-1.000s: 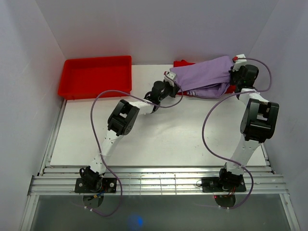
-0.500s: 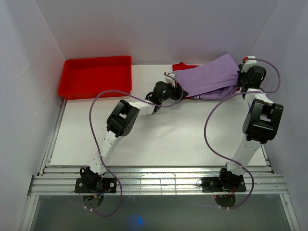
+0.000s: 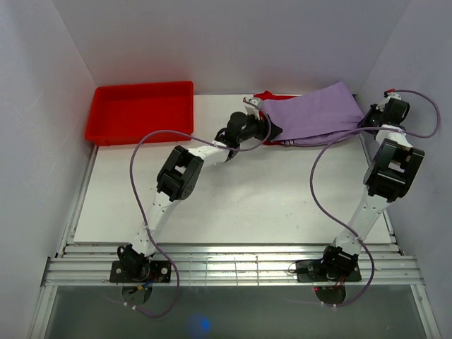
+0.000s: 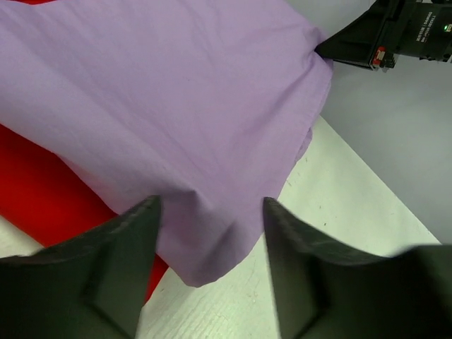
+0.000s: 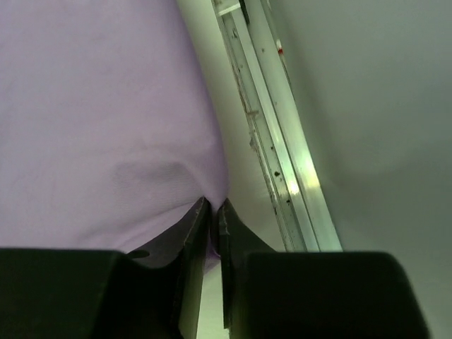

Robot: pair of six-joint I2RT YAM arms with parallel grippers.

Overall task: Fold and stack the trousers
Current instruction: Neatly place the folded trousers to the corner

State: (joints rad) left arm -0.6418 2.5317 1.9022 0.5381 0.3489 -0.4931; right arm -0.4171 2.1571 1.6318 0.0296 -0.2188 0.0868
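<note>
- Trousers (image 3: 311, 113) lie at the far right corner of the worktop (image 3: 233, 205), folded into a flat lilac slab on top of a red layer (image 3: 270, 94). Can't tell what that red thing is, maybe another garment.
- Left tool (image 4: 208, 212) is spread wide with nothing between its fingers. It hangs just over the slab's left end, where the fabric overhangs the red.
- Right tool (image 5: 212, 212) is pinched nearly closed on the slab's right edge, and the cloth puckers right at its tips.
- My read is that this is the tail end of the stacking step, with the fold made and the bundle set down.
- Next move, I'd guess, is for the right tool to let go and lift straight off. Dragging sideways would probably pull the fold open.
- The top view is the only one that shows the red tray (image 3: 141, 109) at the far left corner, well apart from everything.
- The left wrist view shows the fabric edge against the red up close.
- The right wrist view shows the pinch itself, plus the metal rail (image 5: 261, 127) along the worktop's right edge.
</note>
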